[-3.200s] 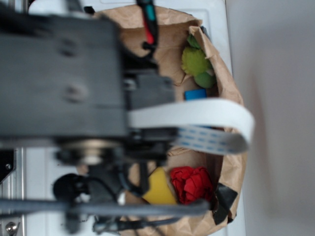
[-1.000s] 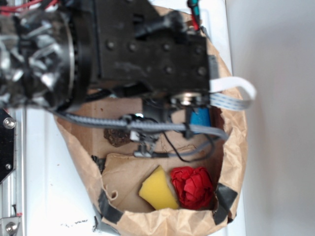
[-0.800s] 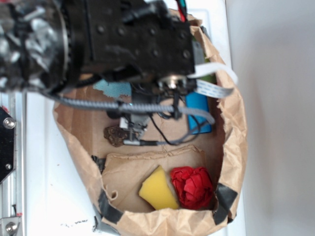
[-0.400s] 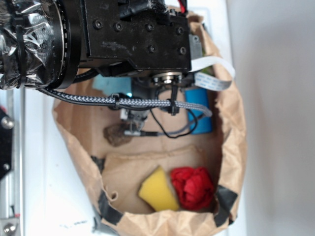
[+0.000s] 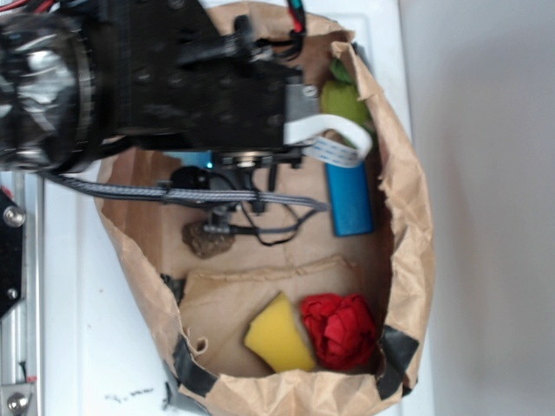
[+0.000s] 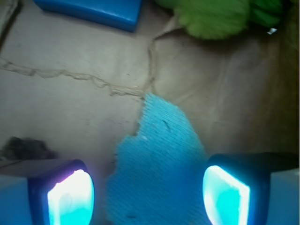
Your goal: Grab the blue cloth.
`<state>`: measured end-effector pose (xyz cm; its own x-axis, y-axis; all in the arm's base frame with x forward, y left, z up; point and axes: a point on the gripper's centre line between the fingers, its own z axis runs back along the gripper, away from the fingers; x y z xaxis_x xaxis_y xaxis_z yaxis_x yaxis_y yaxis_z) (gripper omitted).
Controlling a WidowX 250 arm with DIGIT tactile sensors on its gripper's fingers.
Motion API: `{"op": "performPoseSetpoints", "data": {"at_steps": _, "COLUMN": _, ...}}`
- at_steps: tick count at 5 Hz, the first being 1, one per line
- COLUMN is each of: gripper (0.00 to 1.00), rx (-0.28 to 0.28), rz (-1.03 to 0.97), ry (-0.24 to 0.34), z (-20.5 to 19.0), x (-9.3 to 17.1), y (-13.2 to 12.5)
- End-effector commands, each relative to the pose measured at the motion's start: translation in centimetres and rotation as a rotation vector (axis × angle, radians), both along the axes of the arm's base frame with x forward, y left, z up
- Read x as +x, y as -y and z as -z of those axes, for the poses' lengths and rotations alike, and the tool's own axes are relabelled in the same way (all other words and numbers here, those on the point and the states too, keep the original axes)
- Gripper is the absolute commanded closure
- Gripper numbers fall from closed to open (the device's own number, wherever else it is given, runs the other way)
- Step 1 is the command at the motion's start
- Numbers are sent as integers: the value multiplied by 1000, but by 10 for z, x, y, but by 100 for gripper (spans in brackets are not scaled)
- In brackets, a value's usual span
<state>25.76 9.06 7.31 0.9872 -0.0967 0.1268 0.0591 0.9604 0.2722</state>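
The blue cloth [image 6: 157, 164] lies flat on the brown paper floor of the bag [image 5: 408, 234], ragged edges showing, its lower part sitting right between the gripper's [image 6: 147, 197] 2 fingers [image 6: 70, 197], which stand wide apart with nothing in them. In the exterior view only a sliver of the cloth [image 5: 198, 159] peeks out under the black arm [image 5: 173, 78]. Beyond it sit a blue block [image 6: 91, 10] and a green fuzzy thing [image 6: 211, 16], with a yellow sponge [image 5: 277, 334] and a red crumpled piece [image 5: 340, 328] at the bag's far end.
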Motion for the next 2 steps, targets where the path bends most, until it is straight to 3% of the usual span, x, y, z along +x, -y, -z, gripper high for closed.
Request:
{"op": "performPoseSetpoints", "data": {"at_steps": 1, "gripper": 0, "rx": 32, "rz": 20, "ry": 75, "z": -10, "x": -3, "y": -5}}
{"op": "performPoseSetpoints", "data": {"at_steps": 2, "gripper": 0, "rx": 57, "rz": 27, "ry": 77, "z": 1, "x": -2, "y": -7}}
